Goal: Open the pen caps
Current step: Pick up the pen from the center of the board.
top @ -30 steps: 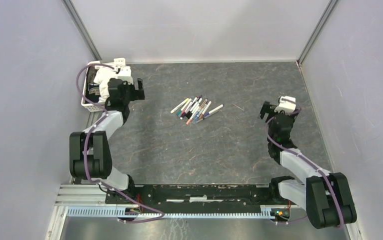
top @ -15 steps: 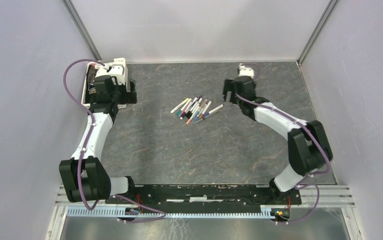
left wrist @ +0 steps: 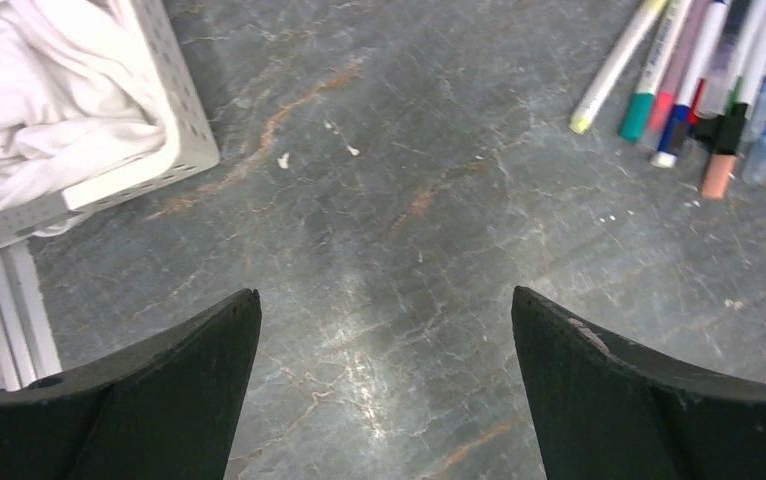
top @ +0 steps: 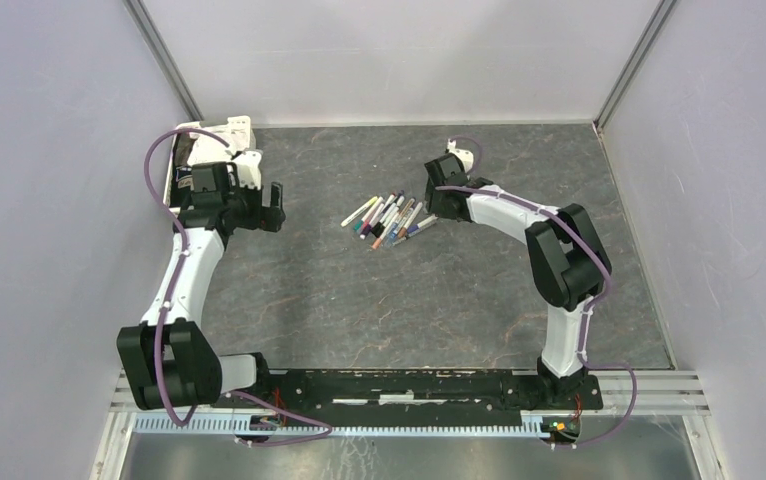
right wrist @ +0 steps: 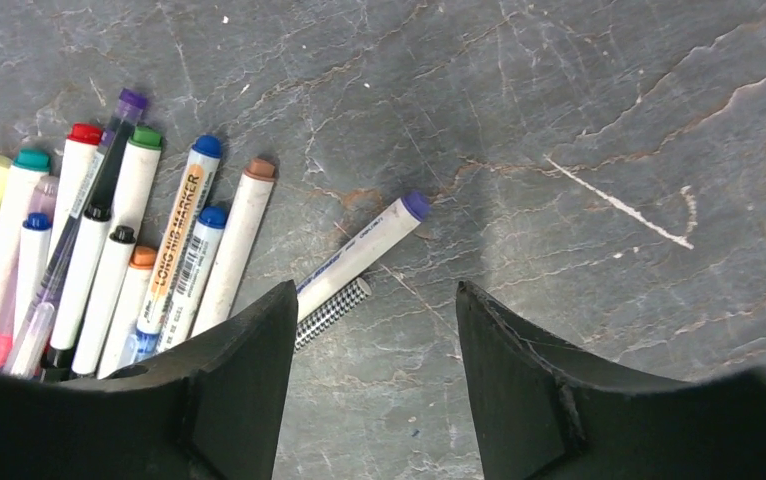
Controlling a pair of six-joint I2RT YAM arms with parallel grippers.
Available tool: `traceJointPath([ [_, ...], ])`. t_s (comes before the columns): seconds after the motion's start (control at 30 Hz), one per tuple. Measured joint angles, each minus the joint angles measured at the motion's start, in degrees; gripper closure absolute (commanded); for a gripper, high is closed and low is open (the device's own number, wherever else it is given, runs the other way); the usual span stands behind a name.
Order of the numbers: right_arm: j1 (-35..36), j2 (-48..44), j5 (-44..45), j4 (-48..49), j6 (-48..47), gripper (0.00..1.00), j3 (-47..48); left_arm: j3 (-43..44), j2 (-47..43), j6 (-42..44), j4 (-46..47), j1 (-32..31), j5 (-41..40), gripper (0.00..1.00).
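The left gripper (left wrist: 384, 300) hovers over the worktop (left wrist: 379, 190), fingers wide apart. The right gripper (right wrist: 376, 300), fingers apart and empty, is just beside the pens (right wrist: 244, 230), their pen caps (left wrist: 637, 105) on.

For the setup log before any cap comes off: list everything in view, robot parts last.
pens: a dozen or more, mostly white barrels, heaped mid-table
pen caps: one per pen as far as shows, teal, red, blue, brown, black and more, on the pens' ends
basket: one, white perforated, far left of the table
cloth: one, white, inside the basket
table: one, grey marbled
left gripper: one, black fingers, open and empty, over bare table between basket and pens
right gripper: one, black fingers, open and empty, at the right edge of the heap
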Motion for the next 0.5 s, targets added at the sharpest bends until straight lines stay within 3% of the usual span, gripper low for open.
traceJointPath([
  [0.5, 0.0, 8.1, 2.5, -3.5, 9.0, 0.42, 6.7, 0.0, -2.2, 5.2, -5.1, 0.0, 9.3, 0.00],
])
